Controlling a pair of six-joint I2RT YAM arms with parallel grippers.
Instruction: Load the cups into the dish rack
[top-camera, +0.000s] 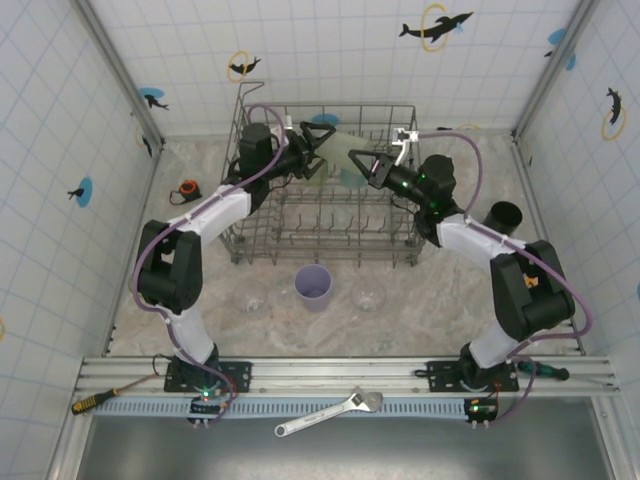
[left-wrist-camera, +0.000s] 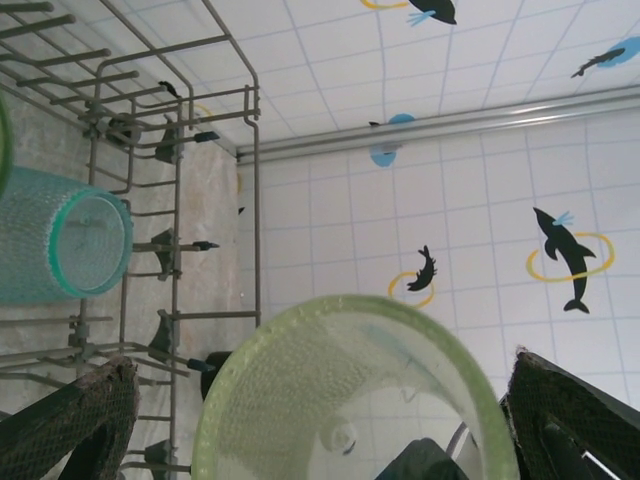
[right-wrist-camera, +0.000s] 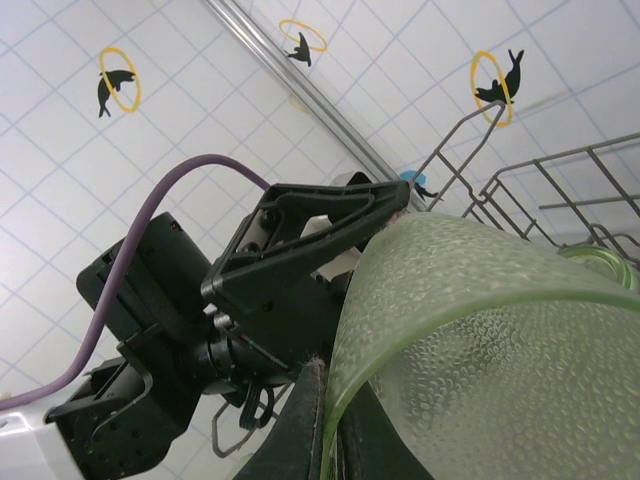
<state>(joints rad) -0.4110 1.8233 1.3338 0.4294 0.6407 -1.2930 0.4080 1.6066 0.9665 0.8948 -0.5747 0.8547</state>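
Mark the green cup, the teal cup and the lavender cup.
green cup (left-wrist-camera: 345, 400): left wrist view, its inner wall.
teal cup (left-wrist-camera: 45, 235): left wrist view, its textured side.
lavender cup (top-camera: 313, 285): top external view, its open mouth.

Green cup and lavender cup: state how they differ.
The green cup hangs tilted above the dish rack, its rim pinched by the right gripper. The lavender cup stands upright, untouched, on the table. Green is see-through; lavender looks more opaque. Both are small tumblers.
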